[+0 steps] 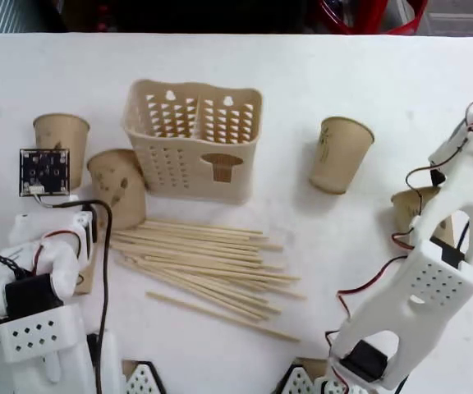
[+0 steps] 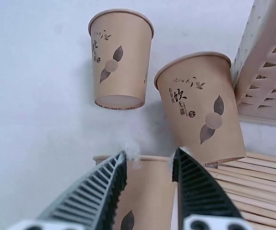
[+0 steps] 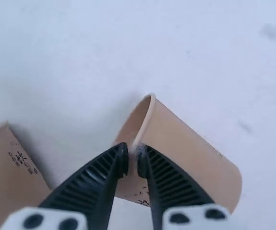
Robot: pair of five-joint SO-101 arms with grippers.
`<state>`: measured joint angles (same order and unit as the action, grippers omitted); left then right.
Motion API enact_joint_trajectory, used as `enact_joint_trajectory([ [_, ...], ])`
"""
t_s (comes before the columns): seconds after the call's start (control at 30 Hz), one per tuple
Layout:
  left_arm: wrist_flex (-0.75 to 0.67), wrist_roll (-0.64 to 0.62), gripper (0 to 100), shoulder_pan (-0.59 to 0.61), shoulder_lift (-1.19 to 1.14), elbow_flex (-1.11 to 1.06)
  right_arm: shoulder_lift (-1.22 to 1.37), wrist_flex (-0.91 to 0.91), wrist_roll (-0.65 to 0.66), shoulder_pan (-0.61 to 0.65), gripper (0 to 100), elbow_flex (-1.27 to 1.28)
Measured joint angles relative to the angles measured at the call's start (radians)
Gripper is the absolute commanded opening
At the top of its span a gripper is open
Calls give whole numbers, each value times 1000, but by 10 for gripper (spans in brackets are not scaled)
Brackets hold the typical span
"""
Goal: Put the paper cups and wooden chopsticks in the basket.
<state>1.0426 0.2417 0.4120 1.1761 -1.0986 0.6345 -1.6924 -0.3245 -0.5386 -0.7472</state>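
A cream perforated basket [image 1: 191, 139] stands at mid-table, its wall [image 2: 267, 62] beside my left arm. Wooden chopsticks [image 1: 208, 263] lie in a loose pile in front of it. Two paper cups [image 1: 60, 135] [image 1: 117, 185] stand left of the basket, the same cups [image 2: 121, 57] [image 2: 202, 105] ahead of my left gripper [image 2: 148, 158]. That gripper is open, hanging over a third cup [image 2: 145, 191] by the arm. Another cup [image 1: 339, 152] stands right of the basket. My right gripper [image 3: 132, 160] is shut on the rim of a tipped cup [image 3: 186, 153] at the far right [image 1: 409, 209].
A second cup [image 3: 8, 167] sits close beside the one held by the right gripper. The table [image 1: 302, 74] is white, with open room behind the basket and at the front centre. A small black camera board [image 1: 43, 171] sticks out from the left arm.
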Motion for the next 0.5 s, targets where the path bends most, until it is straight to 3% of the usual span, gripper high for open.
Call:
enact_joint_trajectory([
  [0.5,-17,0,172,0,0,-6,-94,-9,229,-80,14,-5],
])
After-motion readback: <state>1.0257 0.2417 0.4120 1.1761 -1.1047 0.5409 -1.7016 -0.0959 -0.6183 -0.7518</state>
